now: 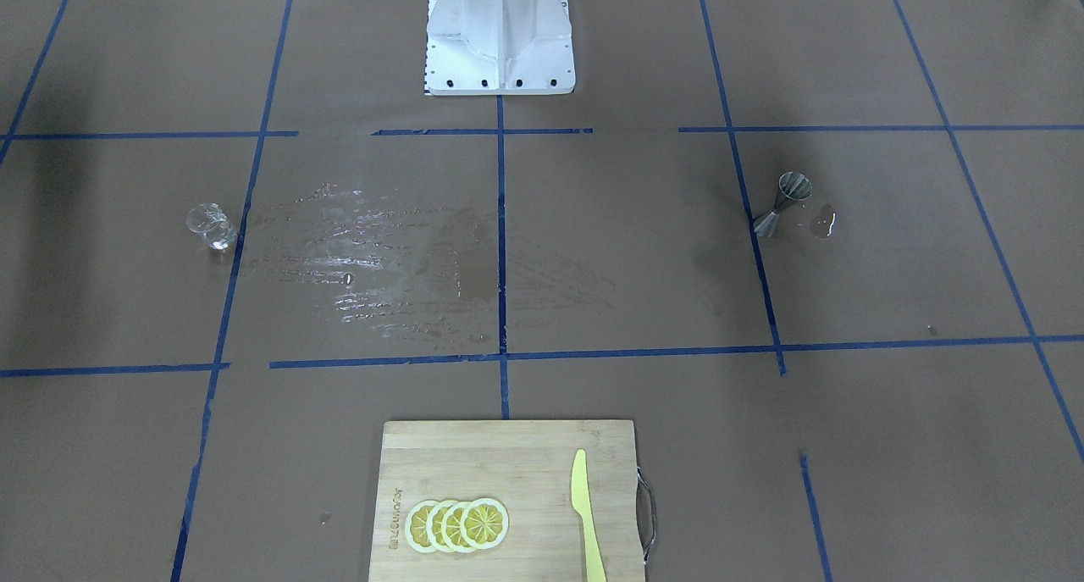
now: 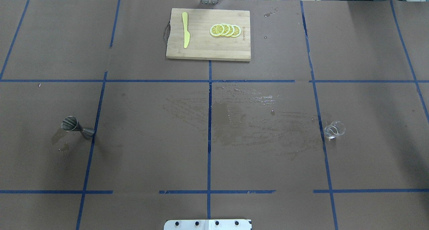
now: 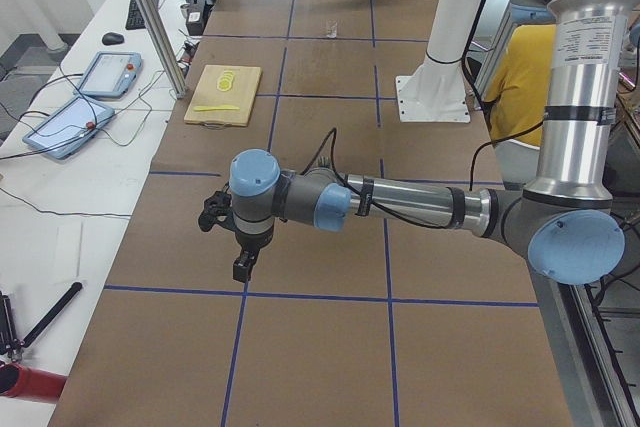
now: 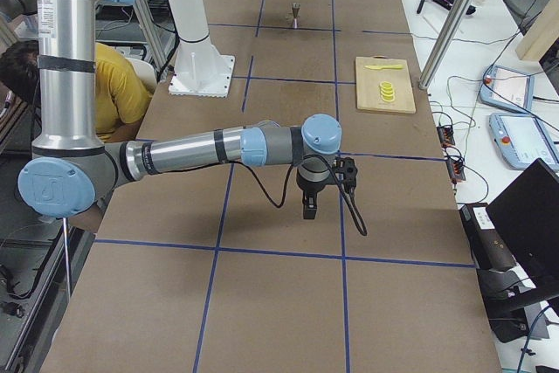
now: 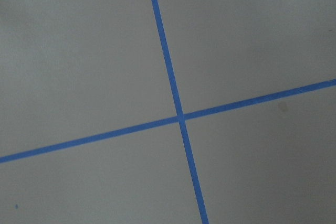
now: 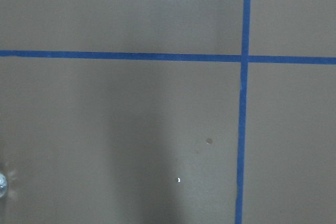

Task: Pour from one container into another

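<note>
Brown-papered counter (image 2: 150, 149), blue tape grid. Clear glass tumbler (image 2: 334, 130) stands on the robot's right, steel jigger (image 2: 77, 127) well apart on its left, wet smear (image 2: 241, 123) between. Left end effector (image 3: 243, 265) and right end effector (image 4: 309, 207) hover over bare paper; their opening cannot be told.

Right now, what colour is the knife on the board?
Pale yellow. The knife lies on the wooden board; the front-facing view shows it best.

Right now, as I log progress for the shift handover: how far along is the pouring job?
Done: nothing visibly; the glass tumbler and the jigger stand far apart, with wet smears on the table between them. In hand: nothing; the left gripper and right gripper hang over the table, away from both. Left: grasping, carrying, pouring.
</note>
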Robot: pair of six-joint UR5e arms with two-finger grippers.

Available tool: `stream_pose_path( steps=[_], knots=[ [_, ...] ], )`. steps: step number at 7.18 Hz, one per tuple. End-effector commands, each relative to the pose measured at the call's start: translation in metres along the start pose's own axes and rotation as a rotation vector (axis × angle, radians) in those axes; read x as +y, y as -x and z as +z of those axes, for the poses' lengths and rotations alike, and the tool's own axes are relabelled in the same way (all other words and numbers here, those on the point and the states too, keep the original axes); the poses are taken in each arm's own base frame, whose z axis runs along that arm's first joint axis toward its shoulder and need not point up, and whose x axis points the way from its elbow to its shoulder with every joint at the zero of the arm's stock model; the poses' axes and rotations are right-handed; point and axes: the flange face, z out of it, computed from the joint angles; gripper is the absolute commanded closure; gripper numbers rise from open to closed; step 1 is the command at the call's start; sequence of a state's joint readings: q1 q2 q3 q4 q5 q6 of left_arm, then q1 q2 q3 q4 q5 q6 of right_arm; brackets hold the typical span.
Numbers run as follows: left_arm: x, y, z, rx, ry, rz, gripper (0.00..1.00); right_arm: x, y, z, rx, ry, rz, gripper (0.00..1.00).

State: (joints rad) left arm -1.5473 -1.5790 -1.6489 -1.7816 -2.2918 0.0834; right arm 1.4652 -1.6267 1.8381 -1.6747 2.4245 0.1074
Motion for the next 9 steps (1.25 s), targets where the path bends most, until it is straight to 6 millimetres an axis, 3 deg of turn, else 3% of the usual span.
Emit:
stream_pose_path(
  steps=[1,2,3,4,5,6,7,8,9],
  knots=[
    [0.0,-0.029,0.012,0.042,-0.105,0.081,0.0,-0.002,0.034,-0.002,-0.12,-0.043,-0.107,0.0],
    [-0.013,-0.089,0.031,0.171,-0.139,0.081,0.0,0.004,0.043,0.002,-0.17,-0.048,-0.114,0.0],
    [-0.023,-0.159,0.049,0.215,-0.252,0.046,0.0,0.005,0.065,0.004,-0.203,-0.04,-0.09,0.0],
    [-0.026,-0.221,0.057,0.261,-0.36,-0.063,0.0,0.005,0.075,0.005,-0.213,-0.054,-0.075,0.0],
    [-0.021,-0.289,0.049,0.304,-0.421,-0.118,0.0,0.004,0.08,0.005,-0.22,-0.066,-0.086,0.0],
    [0.007,-0.335,0.038,0.303,-0.479,-0.164,0.01,0.004,0.081,0.006,-0.219,-0.066,-0.09,0.0],
    [0.047,-0.363,0.043,0.215,-0.56,-0.164,0.05,0.004,0.082,0.005,-0.215,-0.07,-0.095,0.0],
    [0.069,-0.368,0.057,0.142,-0.603,-0.175,0.06,0.002,0.083,0.006,-0.21,-0.07,-0.1,0.0],
    [0.082,-0.386,0.067,0.161,-0.627,-0.285,0.01,0.0,0.087,0.004,-0.212,-0.075,-0.109,0.0]
  ],
)
